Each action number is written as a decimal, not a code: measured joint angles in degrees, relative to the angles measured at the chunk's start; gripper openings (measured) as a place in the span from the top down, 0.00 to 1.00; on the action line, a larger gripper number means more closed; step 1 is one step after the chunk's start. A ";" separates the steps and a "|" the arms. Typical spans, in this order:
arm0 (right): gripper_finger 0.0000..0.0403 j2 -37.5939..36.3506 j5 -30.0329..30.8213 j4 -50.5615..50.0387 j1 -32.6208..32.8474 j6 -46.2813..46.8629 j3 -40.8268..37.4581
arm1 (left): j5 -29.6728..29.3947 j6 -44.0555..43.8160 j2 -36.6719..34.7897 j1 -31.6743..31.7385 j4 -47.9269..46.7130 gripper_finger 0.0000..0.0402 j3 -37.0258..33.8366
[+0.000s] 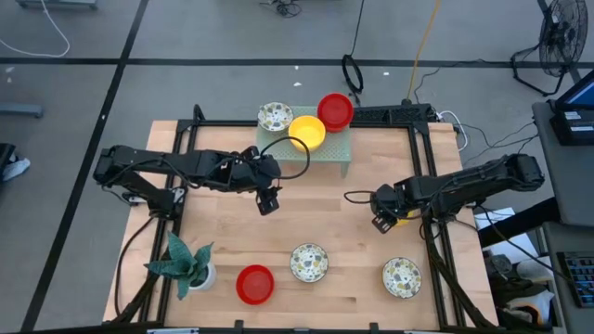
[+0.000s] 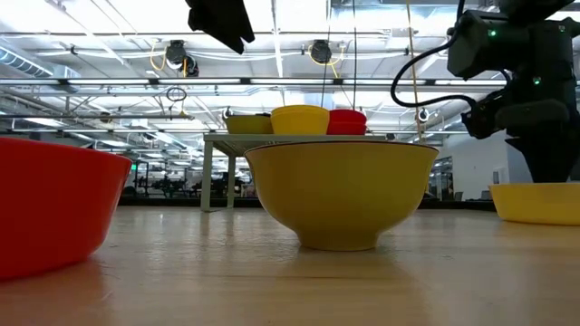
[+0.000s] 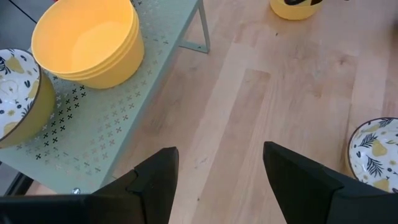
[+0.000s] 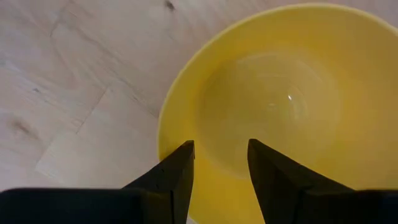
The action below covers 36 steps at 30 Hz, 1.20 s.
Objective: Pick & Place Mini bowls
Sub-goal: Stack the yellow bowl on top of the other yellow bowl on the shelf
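A plain yellow mini bowl [image 1: 403, 215] [image 4: 280, 106] sits on the table's right side. My right gripper [image 1: 384, 220] [image 4: 221, 165] points down over it, open, one finger above the rim and one above the inside; I cannot tell whether it touches. My left gripper [image 1: 267, 200] [image 3: 221, 180] hangs open above the table's middle, beside the rack, with nothing between its fingers. The pale green rack [image 1: 336, 148] [image 3: 112, 124] carries a patterned bowl [image 1: 275, 117], yellow bowls [image 1: 307, 132] [image 3: 87, 40] and a red bowl [image 1: 335, 111].
Near the front edge stand a red bowl [image 1: 255, 284], a patterned bowl [image 1: 308, 263] and another patterned bowl [image 1: 401, 276]. A green plant in a white pot [image 1: 190, 267] stands at the front left. Bare wood lies between the two grippers.
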 joint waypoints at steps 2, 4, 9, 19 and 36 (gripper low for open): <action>0.66 0.00 -0.02 -0.04 0.00 -0.05 0.00 | -0.01 -0.01 0.00 0.00 0.02 0.40 0.00; 0.66 0.00 -0.38 -0.08 0.00 -0.11 0.00 | -0.01 -0.01 0.00 0.00 0.02 0.40 0.00; 0.66 0.00 -4.23 -0.10 0.00 -0.17 0.02 | -0.03 -0.03 0.00 0.00 0.03 0.40 0.00; 0.66 0.00 -5.29 -0.37 0.00 -2.21 6.87 | -0.51 -0.08 0.00 0.00 0.09 0.40 0.00; 0.66 0.04 -1.26 9.08 0.02 2.79 -1.61 | 0.01 -0.03 -0.02 -0.04 0.01 0.40 0.00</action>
